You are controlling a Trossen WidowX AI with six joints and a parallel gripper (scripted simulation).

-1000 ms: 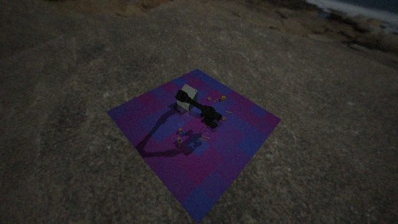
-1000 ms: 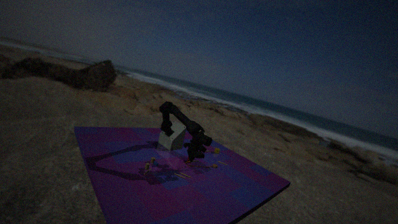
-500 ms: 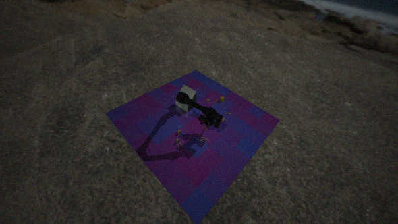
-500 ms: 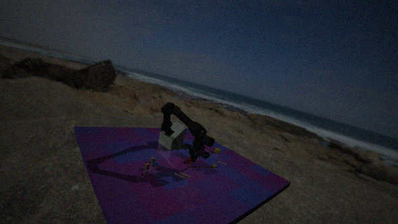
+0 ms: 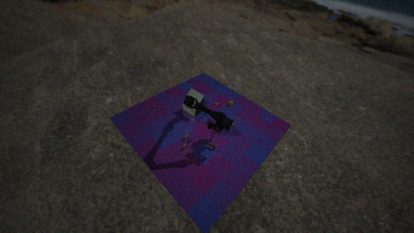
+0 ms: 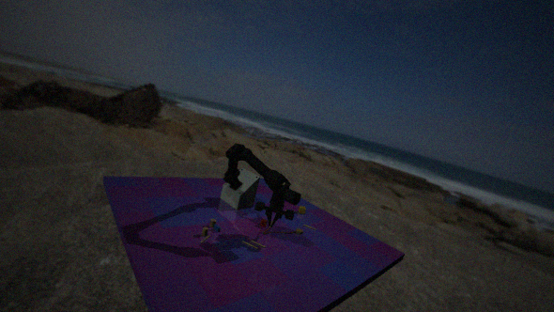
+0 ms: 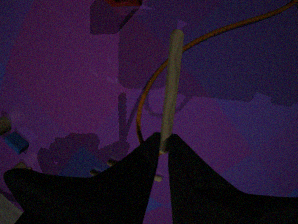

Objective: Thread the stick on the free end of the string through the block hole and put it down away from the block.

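My gripper [image 5: 217, 130] [image 6: 269, 226] [image 7: 165, 138] is shut on a thin pale wooden stick [image 7: 172, 85] near one end. The stick points away from the fingertips over the table [image 5: 210, 179] [image 6: 253, 282]. An orange string [image 7: 235, 25] curves from near the fingertips to the upper right of the wrist view. The round yellowish button [image 5: 232, 124] [image 6: 300, 231] lies beyond the gripper. The small red block [image 6: 263, 223] [image 7: 125, 2] stands well beyond the fingertips, cut off at the top of the wrist view. Its hole is not visible, and the arm hides it in the top view.
Loose sticks [image 5: 210, 144] [image 6: 253, 244] lie near the gripper. Another stick [image 5: 237, 118] [image 6: 309, 227] lies beyond the button. A yellow piece [image 5: 231, 103] [image 6: 301, 210] and a blue piece [image 6: 216, 228] [image 7: 16, 142] also lie there. A large pale box [image 5: 198, 96] [image 6: 251, 180] stands by the arm's base.
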